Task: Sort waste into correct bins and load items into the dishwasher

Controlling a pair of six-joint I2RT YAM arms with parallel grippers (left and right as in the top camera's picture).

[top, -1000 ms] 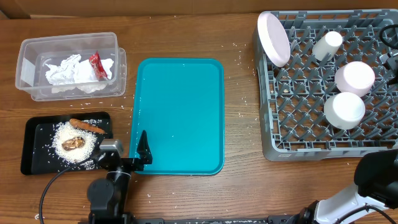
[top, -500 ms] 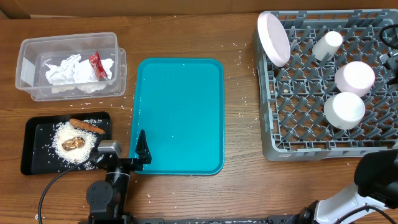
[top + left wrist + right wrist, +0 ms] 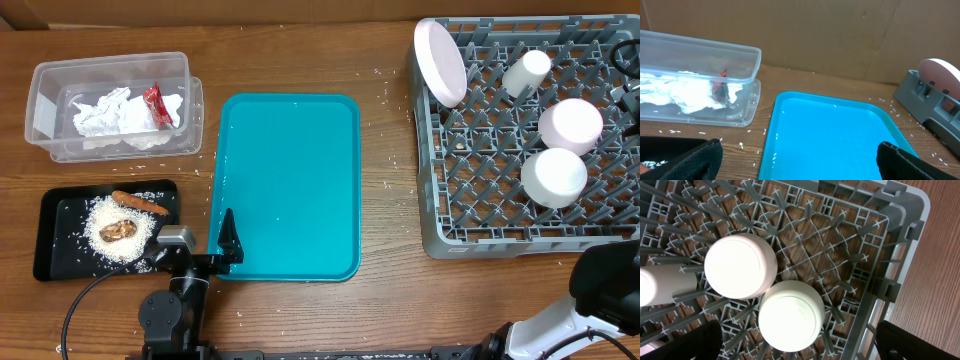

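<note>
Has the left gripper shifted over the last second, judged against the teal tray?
Yes, slightly. The left gripper has drawn back toward the near table edge, along the teal tray's near-left corner; its open jaws hold nothing.

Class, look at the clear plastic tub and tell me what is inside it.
The clear tub holds crumpled white paper and a red wrapper. Anything lying beneath the paper is covered and cannot be seen.
</note>
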